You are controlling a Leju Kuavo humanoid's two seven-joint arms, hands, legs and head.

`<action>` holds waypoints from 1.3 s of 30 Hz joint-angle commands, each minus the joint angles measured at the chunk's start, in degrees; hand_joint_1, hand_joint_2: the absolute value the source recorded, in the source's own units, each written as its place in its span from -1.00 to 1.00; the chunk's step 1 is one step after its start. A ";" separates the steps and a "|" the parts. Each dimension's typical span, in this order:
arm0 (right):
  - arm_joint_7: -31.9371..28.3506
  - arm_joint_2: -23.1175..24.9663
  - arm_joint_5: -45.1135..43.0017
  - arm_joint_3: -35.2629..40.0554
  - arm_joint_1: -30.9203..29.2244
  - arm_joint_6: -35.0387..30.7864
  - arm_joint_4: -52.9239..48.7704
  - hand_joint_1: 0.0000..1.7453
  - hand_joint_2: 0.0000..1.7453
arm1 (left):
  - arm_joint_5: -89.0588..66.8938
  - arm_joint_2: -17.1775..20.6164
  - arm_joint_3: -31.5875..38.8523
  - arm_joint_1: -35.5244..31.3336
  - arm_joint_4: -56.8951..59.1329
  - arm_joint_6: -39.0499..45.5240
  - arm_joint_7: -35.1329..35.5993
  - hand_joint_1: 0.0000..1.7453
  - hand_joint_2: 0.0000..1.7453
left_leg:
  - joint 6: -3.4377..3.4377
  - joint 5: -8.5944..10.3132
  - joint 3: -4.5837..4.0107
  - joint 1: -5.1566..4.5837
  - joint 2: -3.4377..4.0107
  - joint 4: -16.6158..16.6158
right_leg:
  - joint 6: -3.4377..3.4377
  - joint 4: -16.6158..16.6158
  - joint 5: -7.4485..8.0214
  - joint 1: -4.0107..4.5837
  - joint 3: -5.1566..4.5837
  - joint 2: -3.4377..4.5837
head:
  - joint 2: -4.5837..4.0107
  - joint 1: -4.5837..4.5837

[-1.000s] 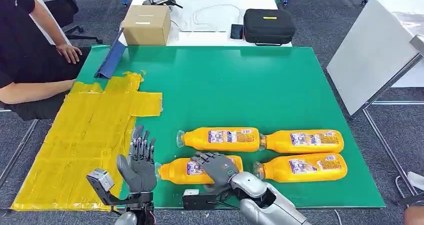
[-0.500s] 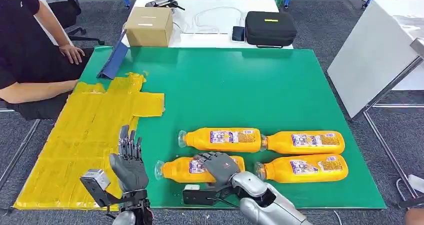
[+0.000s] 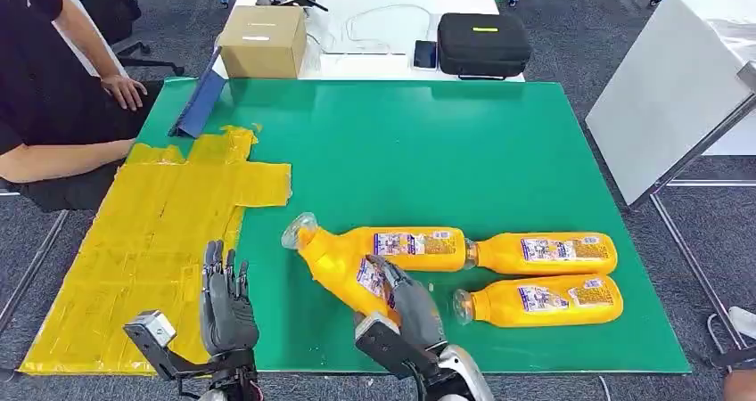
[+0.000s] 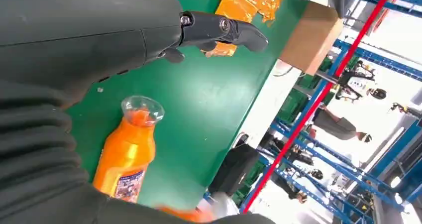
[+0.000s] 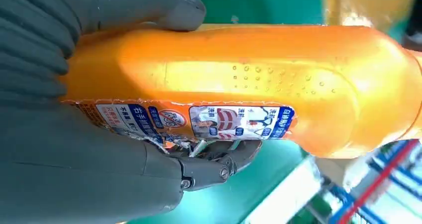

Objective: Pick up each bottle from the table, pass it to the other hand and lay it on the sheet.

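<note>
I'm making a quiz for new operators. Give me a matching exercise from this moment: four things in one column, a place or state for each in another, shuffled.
Things:
1. right robot hand
2. left robot hand
3. cardboard box
4. yellow sheet

States:
A. on the white table
B. holds nothing, fingers up
C. grips a tilted orange bottle
D. bare, no bottle on it

Pairs: 1-C, 2-B, 3-A, 4-D

My right hand [image 3: 406,301] grips a bottle [image 3: 343,260] near the tabletop's front edge; my left hand [image 3: 227,305] stands upright, fingers spread, holding nothing.
</note>
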 commanded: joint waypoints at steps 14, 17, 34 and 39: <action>-3.94 2.57 -4.90 2.62 -4.77 4.97 5.28 1.00 1.00 | 1.43 5.01 -7.29 -0.45 -3.28 -16.18 -6.04 -1.00 1.00 | -0.16 -0.06 -0.13 0.09 -0.02 0.01 | -0.08 -0.04 0.02 0.07 0.10 0.13 | 0.00 -0.02; -3.41 2.65 -3.66 5.00 -4.52 6.05 5.56 1.00 1.00 | 0.55 5.41 -8.60 -0.53 -3.67 -16.28 -6.68 -1.00 1.00 | -0.16 -0.06 -0.17 0.08 0.02 0.01 | -0.07 -0.03 0.02 0.06 0.24 0.16 | 0.00 -0.02; -3.39 0.13 5.72 14.46 -5.80 8.79 2.37 1.00 1.00 | 4.96 4.01 -4.33 -0.12 -1.61 -18.13 -5.16 -1.00 1.00 | -0.15 -0.06 -0.21 0.07 -0.03 0.01 | -0.09 -0.03 -0.01 0.05 -0.16 0.12 | 0.00 -0.02; -4.70 -1.12 7.76 17.62 -6.26 9.87 1.22 1.00 1.00 | 3.49 2.88 -4.04 -0.18 -0.07 -19.18 -3.41 -1.00 1.00 | -0.10 -0.02 -0.26 0.04 -0.05 -0.01 | -0.06 -0.03 0.00 0.03 -0.21 0.05 | 0.00 -0.02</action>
